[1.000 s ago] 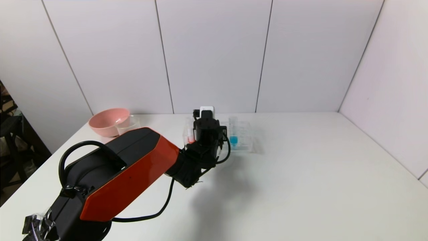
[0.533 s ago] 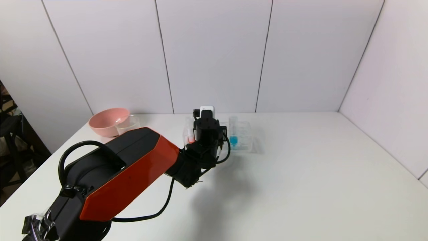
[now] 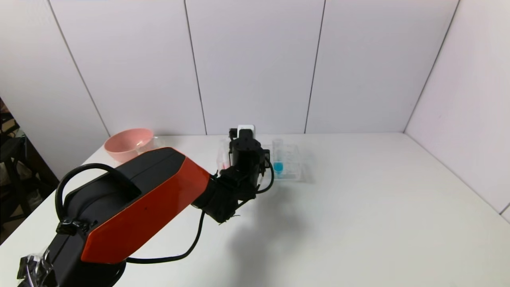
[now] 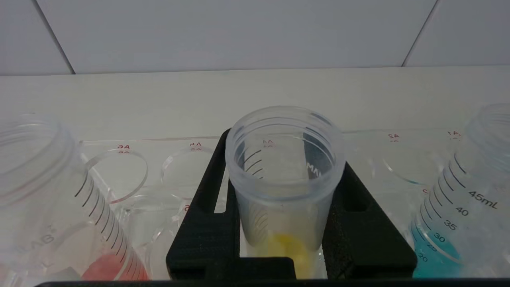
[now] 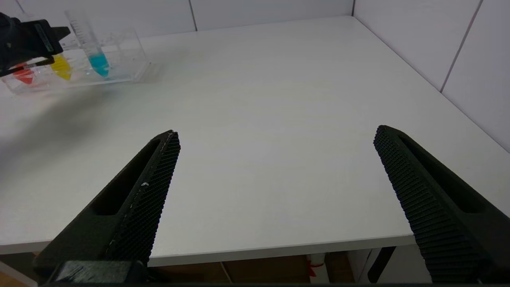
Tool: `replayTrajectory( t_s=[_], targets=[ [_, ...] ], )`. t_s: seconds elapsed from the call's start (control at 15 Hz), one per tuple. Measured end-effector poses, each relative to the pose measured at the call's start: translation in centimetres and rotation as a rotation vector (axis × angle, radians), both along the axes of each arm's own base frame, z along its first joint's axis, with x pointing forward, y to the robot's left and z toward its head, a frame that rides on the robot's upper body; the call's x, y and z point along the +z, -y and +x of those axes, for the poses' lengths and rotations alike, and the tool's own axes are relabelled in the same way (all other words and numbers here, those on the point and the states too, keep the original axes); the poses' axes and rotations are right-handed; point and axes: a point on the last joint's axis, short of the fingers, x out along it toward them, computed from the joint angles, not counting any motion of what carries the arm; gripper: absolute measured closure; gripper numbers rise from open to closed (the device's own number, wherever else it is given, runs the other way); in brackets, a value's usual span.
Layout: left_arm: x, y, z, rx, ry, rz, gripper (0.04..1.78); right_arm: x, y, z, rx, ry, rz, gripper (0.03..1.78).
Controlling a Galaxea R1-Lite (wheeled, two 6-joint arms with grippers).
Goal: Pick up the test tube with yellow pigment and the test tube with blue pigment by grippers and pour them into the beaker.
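Observation:
The test tube with yellow pigment (image 4: 285, 175) stands upright in a clear rack (image 3: 295, 167) at the back middle of the table. My left gripper (image 4: 285, 159) is shut on it just below its rim, one black finger on each side. In the head view the left gripper (image 3: 243, 145) hides this tube. The test tube with blue pigment (image 3: 277, 159) stands in the same rack just to the right, untouched. The beaker (image 3: 156, 142) sits at the back left beside a pink bowl, partly behind my arm. My right gripper (image 5: 277, 133) hangs open over the table's near edge, holding nothing.
A red-tipped tube (image 4: 99, 239) stands in the rack left of the yellow one. The pink bowl (image 3: 128, 144) is at the back left corner. White walls close off the back and right of the table (image 3: 358, 207). My left arm's orange link (image 3: 139, 207) covers the near left.
My left arm's orange link has shifted a little to the left and the wrist has edged up slightly. The grip on the yellow tube is unchanged. The right gripper's earlier position is not shown.

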Motion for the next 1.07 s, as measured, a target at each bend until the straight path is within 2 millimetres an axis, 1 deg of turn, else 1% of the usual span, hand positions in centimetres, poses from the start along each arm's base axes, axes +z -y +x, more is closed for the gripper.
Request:
replayTrajectory(
  t_s=[0.13, 0.47, 0.6, 0.73, 0.93, 1.07],
  targets=[
    [1.0, 0.0, -0.7, -0.006, 0.001, 0.0, 1.26, 0.0, 0.0, 0.0, 0.0, 0.0, 0.0, 0.04],
    [5.1, -0.1, -2.0, -0.011, 0.027, -0.007, 1.26, 0.0, 0.0, 0.0, 0.0, 0.0, 0.0, 0.04],
    [6.3, -0.1, -2.4, -0.017, 0.043, 0.009, 1.28, 0.0, 0.0, 0.0, 0.0, 0.001, 0.0, 0.04],
    [7.6, 0.5, -3.3, -0.045, 0.069, 0.014, 1.28, 0.0, 0.0, 0.0, 0.0, 0.0, 0.0, 0.04],
    [9.3, 0.6, -4.1, -0.059, 0.1, 0.017, 1.28, 0.0, 0.0, 0.0, 0.0, 0.0, 0.0, 0.04],
    [10.3, 1.1, -5.1, -0.086, 0.104, 0.015, 1.28, 0.0, 0.0, 0.0, 0.0, 0.0, 0.0, 0.04]
  ],
)
